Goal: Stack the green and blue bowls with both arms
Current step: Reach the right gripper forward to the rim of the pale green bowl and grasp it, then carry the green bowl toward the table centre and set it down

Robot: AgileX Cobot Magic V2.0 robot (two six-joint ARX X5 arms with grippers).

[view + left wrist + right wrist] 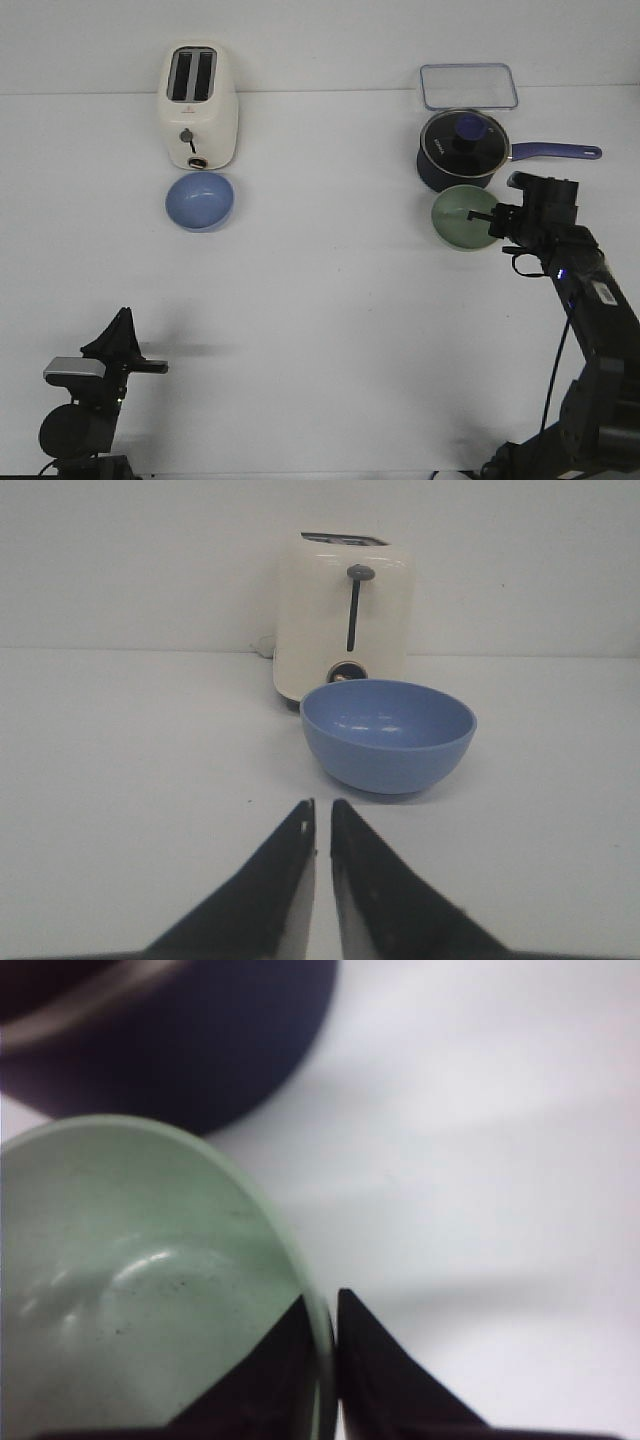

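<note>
Now my right claw (324,1360) pinched the green bowl's (462,219) rim beside the saucepan (463,150).
Glossy blue bowl (200,201) sat before the toaster (199,105); left claw (321,840) was closed, empty; no writing was legible.

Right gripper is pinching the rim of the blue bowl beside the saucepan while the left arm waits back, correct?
Not quite: the right gripper is closed on the rim of the green bowl, as the right wrist view shows. The blue bowl sits by the toaster, untouched.
</note>
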